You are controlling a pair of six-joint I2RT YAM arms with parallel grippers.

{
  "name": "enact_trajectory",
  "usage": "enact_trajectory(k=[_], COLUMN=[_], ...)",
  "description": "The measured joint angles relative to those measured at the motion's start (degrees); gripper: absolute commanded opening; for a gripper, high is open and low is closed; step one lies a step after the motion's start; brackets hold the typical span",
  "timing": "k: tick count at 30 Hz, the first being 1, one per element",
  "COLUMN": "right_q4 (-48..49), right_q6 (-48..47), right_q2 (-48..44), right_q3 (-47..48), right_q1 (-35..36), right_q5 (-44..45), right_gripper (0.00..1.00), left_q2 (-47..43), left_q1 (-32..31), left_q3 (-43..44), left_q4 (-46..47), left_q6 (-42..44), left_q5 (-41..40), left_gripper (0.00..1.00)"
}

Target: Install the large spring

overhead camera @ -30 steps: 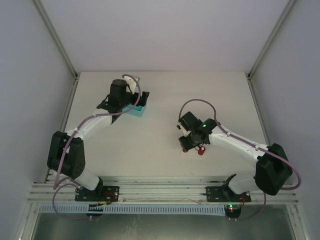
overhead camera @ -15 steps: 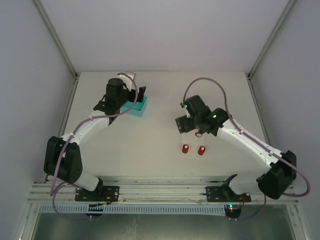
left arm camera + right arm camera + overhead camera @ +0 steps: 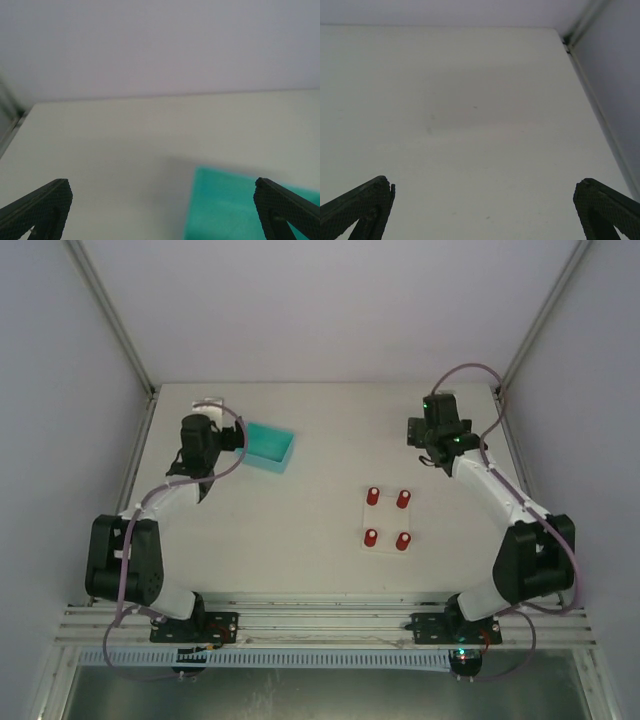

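You cannot pick out the large spring for certain. It is likeliest among the four small red upright pieces [image 3: 372, 497] on the white square base plate [image 3: 387, 519], centre-right in the overhead view. Keep drawing both arms back. Both pincers are spread and empty: the left gripper [image 3: 208, 406] is upper left by the teal rectangular plastic tray [image 3: 270, 447], the right gripper [image 3: 438, 402] upper right. Only the overhead view shows the plate. The wrist views show bare table, and the left one also shows a tray corner.
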Motion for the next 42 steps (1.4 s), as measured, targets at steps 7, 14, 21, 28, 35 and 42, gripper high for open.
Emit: enact_trajectory(k=[7,14,21,28,35,42], right_q4=[12.3,21.3,24.0,25.0,33.9,42.0], right_q6=[-1.7,-2.6,-5.5,-5.9,-6.4,-6.3], right_q2=[3.8,9.4,12.5,10.0,9.4,6.1], right_q3=[-11.7,-16.2,-13.1,-16.7,-27.0,-34.5], right_q1=[-7.3,-10.1,-11.5,-13.2,-14.3,-14.9], right_q5=[-0.1,-6.7,-9.7,-11.6,-15.9,-18.1], right_gripper=[0.99,0.99,0.99,0.99,0.99,0.99], left_q2=[-4.0,-1.9,2.9,6.3,5.1,3.0], left_q1=[5.9,8.2,10.6,10.6,10.6,9.4], left_q3=[-13.6,-18.9,-22.4,-22.9,-25.5,-32.6], left_q4=[7.5,10.8,16.3,21.5,27.1,35.3], left_q6=[-0.7,-2.4,-4.6,-4.5,-4.6,-4.5], left_q5=[-3.0,-5.3,-4.0,3.4,5.1,2.6], left_gripper=[0.99,0.99,0.99,0.99,0.99,0.99])
